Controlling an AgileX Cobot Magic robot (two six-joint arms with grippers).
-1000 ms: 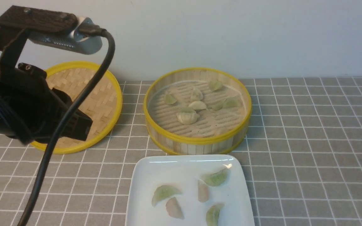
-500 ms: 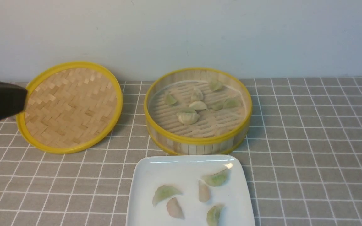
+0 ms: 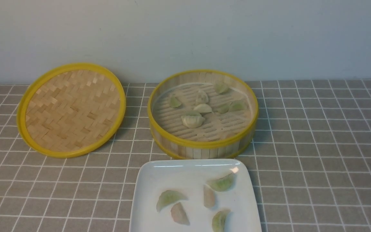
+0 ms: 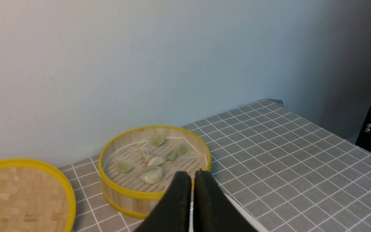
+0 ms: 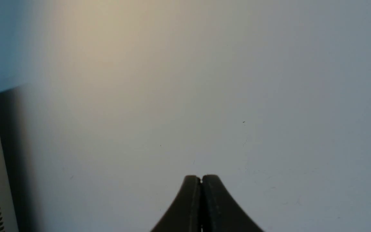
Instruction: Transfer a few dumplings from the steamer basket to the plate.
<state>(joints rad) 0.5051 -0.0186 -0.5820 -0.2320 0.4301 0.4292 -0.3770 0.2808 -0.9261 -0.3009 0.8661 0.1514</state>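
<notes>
Five dumplings (image 3: 208,196) lie on the plate (image 3: 153,180), nearest on the bench (image 3: 317,145); several more sit in the steamer basket (image 3: 201,146) just behind. The left pincer (image 4: 192,175) has pulled out of the front view, closed tight on nothing like the right pincer (image 5: 201,178), so the transfer looks finished.

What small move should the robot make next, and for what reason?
Probably nothing more than stopping here and resting. Five dumplings already lie on the plate, which fits "a few", and others are in the basket. The left gripper and the right gripper are both shut with nothing between them, and neither shows in the front view.
</notes>
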